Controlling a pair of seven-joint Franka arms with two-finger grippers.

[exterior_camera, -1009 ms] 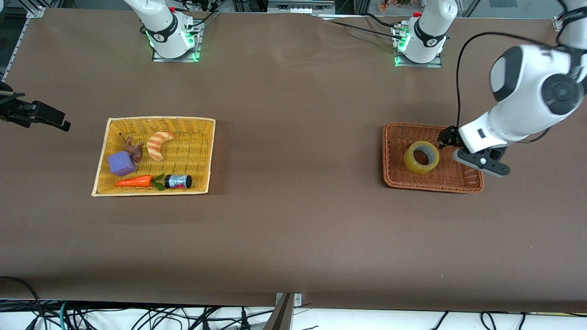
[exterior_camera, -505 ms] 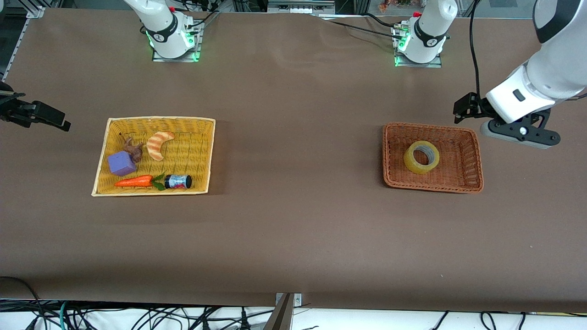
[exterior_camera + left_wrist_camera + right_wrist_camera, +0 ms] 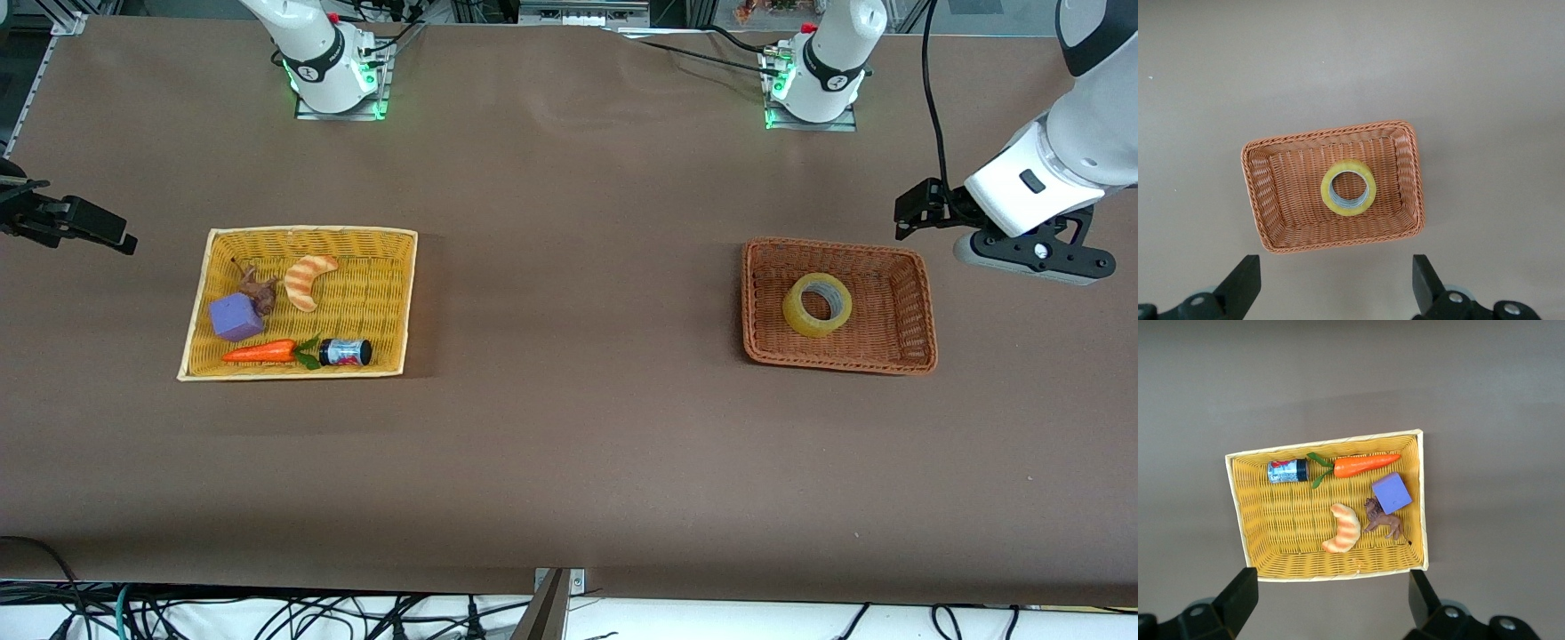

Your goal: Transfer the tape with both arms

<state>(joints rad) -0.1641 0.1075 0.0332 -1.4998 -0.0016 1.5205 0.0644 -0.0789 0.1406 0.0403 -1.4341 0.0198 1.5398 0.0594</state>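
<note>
Yellowish tape (image 3: pixel 817 305) flat in brown wicker basket (image 3: pixel 916 293). Left gripper (image 3: pixel 1335 293) high beside that basket, spread wide, empty. Right gripper (image 3: pixel 1328 607) beside yellow basket (image 3: pixel 1238 513), wide, empty.

The tape (image 3: pixel 817 305) lies open from above, walled only by the low brown basket (image 3: pixel 920 302). Bare table (image 3: pixel 578 267) spreads toward 9 o'clock up to the yellow basket (image 3: pixel 404 302); the left gripper (image 3: pixel 1013 233) hangs at 2 o'clock.
</note>
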